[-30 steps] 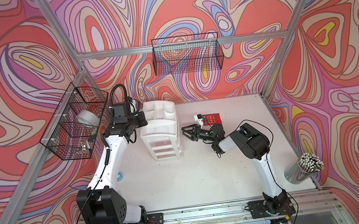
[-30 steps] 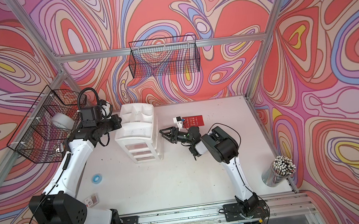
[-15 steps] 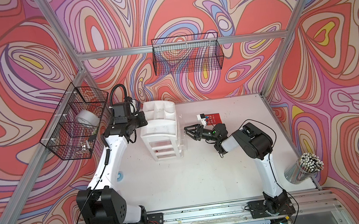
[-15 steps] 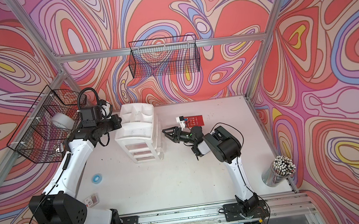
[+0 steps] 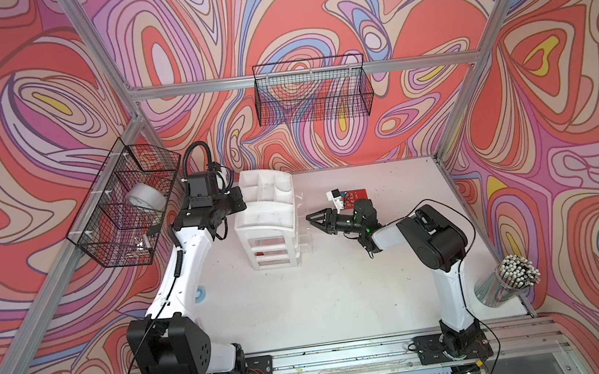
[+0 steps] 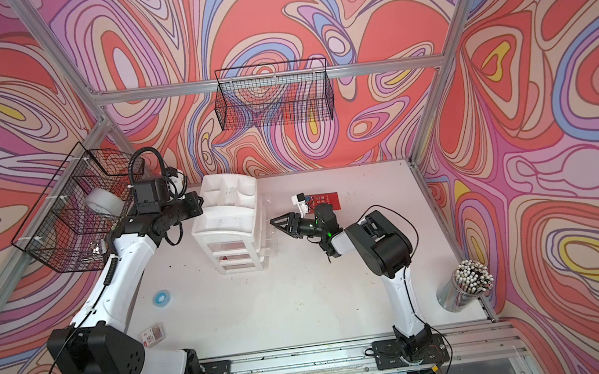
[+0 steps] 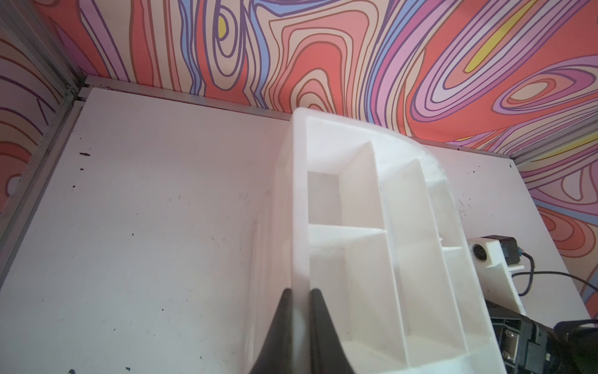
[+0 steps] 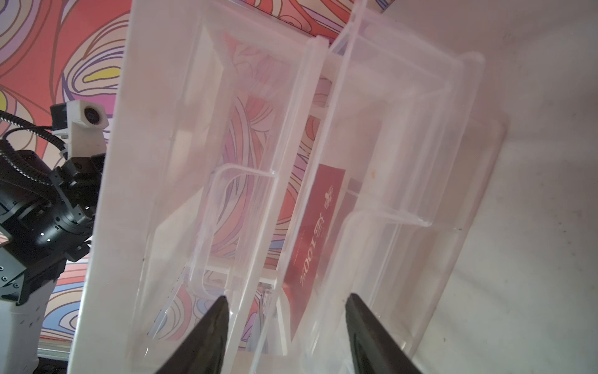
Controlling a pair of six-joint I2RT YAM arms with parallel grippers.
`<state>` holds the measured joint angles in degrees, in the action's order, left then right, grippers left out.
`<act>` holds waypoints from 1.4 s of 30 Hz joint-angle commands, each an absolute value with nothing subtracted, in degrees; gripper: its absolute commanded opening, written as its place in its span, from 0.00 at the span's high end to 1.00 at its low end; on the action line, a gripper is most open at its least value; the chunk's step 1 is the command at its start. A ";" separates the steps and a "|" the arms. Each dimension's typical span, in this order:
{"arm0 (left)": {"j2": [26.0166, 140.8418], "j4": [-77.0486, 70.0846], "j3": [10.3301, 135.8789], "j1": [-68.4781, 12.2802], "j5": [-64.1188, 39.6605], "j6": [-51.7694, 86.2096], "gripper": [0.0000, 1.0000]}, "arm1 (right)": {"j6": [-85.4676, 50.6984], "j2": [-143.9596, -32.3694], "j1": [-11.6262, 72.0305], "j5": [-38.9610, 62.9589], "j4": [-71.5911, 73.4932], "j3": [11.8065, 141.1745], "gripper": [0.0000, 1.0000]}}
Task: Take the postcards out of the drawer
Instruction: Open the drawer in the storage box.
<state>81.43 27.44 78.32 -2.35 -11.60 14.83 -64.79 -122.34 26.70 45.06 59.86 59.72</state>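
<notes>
A: Which step is this?

B: Mid-task, I'd say. One card [image 6: 324,202] lies flat on the tabletop [image 5: 340,287], behind the right arm and well apart from the unit [image 5: 269,206]. Another card [image 8: 318,226] sits inside a clear drawer [image 8: 404,145] that is pulled out toward the right arm.

A: And the arms?

B: The left end effector [image 7: 300,293] is closed tight on the unit's top rim, a finger on either side of the wall. I judge it is bracing the unit. The right end effector [image 8: 287,297] faces the drawer fronts with its jaws partly apart and nothing in them. In both top views it is near the drawers but not touching.

A: Next move?

B: Probably reach into the drawer, pinch the card by an edge and draw it out level. A thin card lying flat on smooth plastic will be awkward to lift, and the drawer walls leave little room.

A: Any writing?

B: White "100%" on the card in the drawer, plus Chinese characters and a small emblem I cannot read. The tabletop card's white lettering is too small to make out. A small label [image 6: 152,333] near the left arm's base is also illegible.

A: More cards inside?

B: Red shows through the unit's front in a top view, but I cannot count them.
</notes>
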 commanded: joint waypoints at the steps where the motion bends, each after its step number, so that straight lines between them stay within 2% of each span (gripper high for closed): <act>1: 80.51 28.92 76.99 -2.11 -10.90 14.43 1.00 | -63.19 -121.59 27.23 45.26 58.80 61.03 0.45; 16: 80.34 28.72 76.73 -2.11 -10.74 14.38 1.00 | -62.38 -121.65 27.67 44.92 56.11 61.70 0.56; 42: 80.05 29.18 76.58 -2.05 -8.76 14.06 1.00 | -62.32 -118.86 26.19 44.74 57.33 57.75 0.59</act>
